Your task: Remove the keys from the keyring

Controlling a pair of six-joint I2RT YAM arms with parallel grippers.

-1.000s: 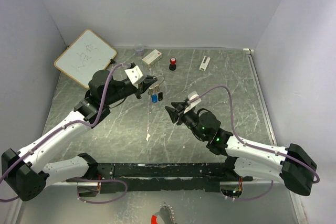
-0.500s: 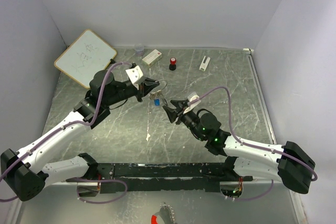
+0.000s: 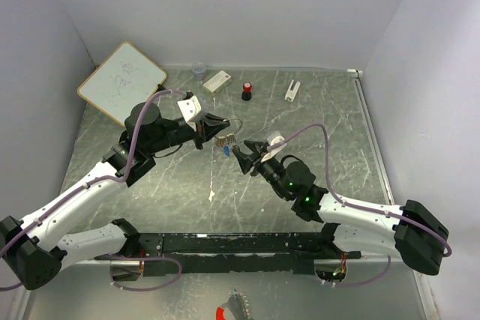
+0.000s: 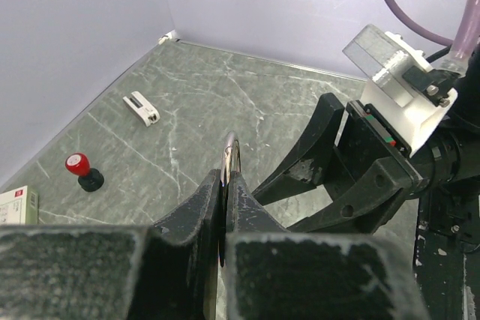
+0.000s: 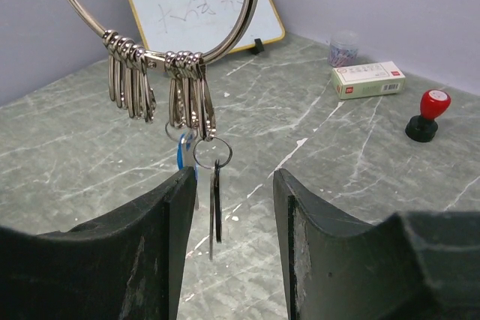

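My left gripper (image 3: 218, 122) is shut on the keyring (image 3: 235, 125), a thin silver loop, and holds it above the table; the left wrist view shows the ring's edge (image 4: 230, 152) pinched between the fingertips. The keys (image 3: 225, 142) hang from the ring. In the right wrist view the ring (image 5: 248, 7) carries several plain silver clips (image 5: 132, 80), a blue-headed key (image 5: 181, 157) and a black-headed key (image 5: 217, 201) on a small ring. My right gripper (image 5: 232, 179) is open and empty, with the hanging keys just ahead of its left finger; it shows in the top view (image 3: 244, 153) just right of the keys.
A whiteboard (image 3: 121, 82) leans at the back left. Along the back wall stand a small cup (image 3: 199, 70), a white box (image 3: 217, 81), a red-and-black knob (image 3: 246, 91) and a small white device (image 3: 292, 91).
The left gripper has moved right and turned the ring, so the keys swung toward the right gripper. The right gripper has barely moved and is now close to the keys.
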